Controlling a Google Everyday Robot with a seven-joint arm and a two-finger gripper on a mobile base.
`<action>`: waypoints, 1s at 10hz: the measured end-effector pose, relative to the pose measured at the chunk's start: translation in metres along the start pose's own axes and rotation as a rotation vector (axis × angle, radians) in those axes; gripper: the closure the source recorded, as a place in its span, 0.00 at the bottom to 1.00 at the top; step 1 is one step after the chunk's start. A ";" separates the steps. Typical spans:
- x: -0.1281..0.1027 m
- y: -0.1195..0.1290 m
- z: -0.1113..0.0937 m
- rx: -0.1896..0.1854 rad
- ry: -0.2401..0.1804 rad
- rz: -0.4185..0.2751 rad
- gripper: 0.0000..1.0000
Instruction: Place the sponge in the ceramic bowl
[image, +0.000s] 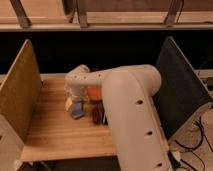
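The light-blue sponge (77, 111) shows just under the end of my arm, near the middle of the wooden table (55, 135). My gripper (75, 104) points down right at the sponge, and the wrist housing hides most of it. Just to the right, the orange-red ceramic bowl (93, 93) shows only as a sliver, mostly covered by my white arm (130, 110). Whether the sponge rests on the table or hangs slightly above it cannot be told.
A dark striped flat object (96, 116) lies on the table right of the sponge. A tan panel (17, 95) walls the left side and a dark panel (180, 95) the right. Cables (195, 145) lie on the floor at right.
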 end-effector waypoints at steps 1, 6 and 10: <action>-0.001 -0.001 0.000 0.006 -0.003 -0.004 0.20; -0.016 -0.005 -0.011 0.144 -0.127 -0.092 0.20; -0.002 0.008 0.002 0.130 -0.135 -0.070 0.20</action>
